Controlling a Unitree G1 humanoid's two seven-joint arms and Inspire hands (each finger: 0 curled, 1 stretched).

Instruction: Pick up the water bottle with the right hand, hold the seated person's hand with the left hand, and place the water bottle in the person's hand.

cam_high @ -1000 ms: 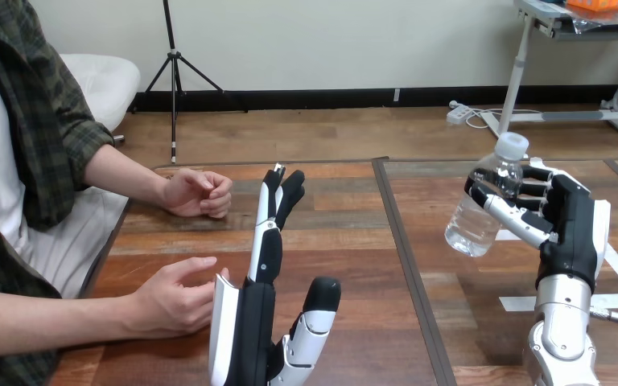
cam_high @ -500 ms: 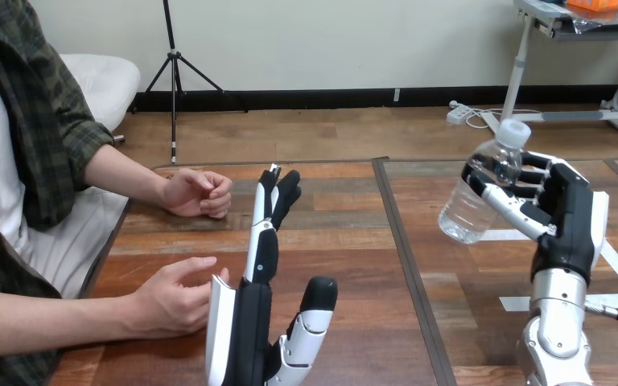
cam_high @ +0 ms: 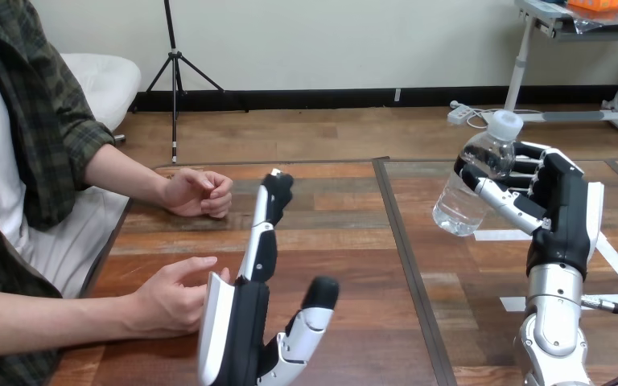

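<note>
My right hand (cam_high: 559,209) is raised over the right half of the table, its fingers and thumb curled round a clear water bottle (cam_high: 473,182) with a white cap, held tilted to the right. At the bottom centre my left hand (cam_high: 245,322) stands open with straight fingers pointing away from me. The person's hand (cam_high: 169,299) at the lower left rests on the table right beside it, touching or nearly touching its white shell. Farther back the person's other hand (cam_high: 198,192) lies loosely closed on the table.
The wooden table (cam_high: 346,241) has a dark seam running front to back through its middle. White tape strips (cam_high: 611,265) lie on its right part, under and behind my right arm. The person sits at the left side.
My right hand has carried the bottle up and to the left. My left hand has leaned slightly left, closer to the person's nearer hand. The person's hands have stayed put.
</note>
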